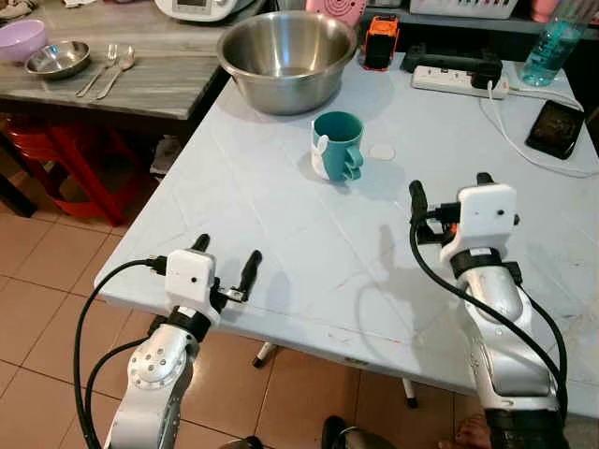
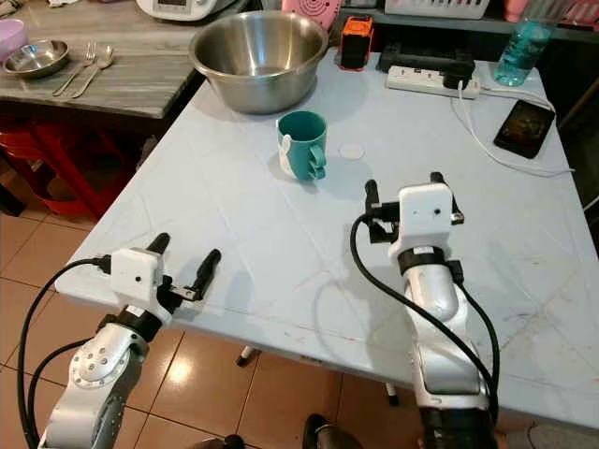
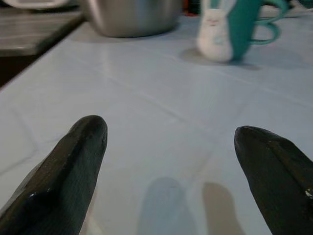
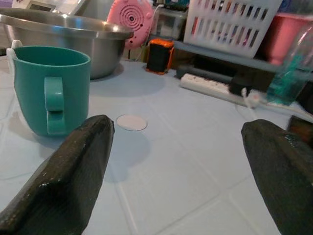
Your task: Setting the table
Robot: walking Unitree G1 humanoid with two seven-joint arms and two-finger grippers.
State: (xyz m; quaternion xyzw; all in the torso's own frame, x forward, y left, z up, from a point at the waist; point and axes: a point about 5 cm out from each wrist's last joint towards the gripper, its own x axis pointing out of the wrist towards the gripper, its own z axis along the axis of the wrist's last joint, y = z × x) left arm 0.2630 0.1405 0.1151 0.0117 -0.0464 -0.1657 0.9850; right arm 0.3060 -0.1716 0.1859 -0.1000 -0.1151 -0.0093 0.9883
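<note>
The left end effector (image 1: 226, 258) is held over the near edge of the pale blue bench (image 1: 281, 215), its two black fingers spread wide with nothing between them. The right end effector (image 1: 449, 190) is held over the bench nearer the middle, spread wide too and holding nothing. One smooth teal cup (image 1: 337, 145) with a white bunny shape on its side is set ahead of both, apart from them. One big round shiny metal bowl (image 1: 286, 58) is seen just behind it. On the grey wooden side bench (image 1: 140, 79), one small metal dish (image 1: 58, 59), one fork (image 1: 99, 68) and one spoon (image 1: 117, 67) are laid.
</note>
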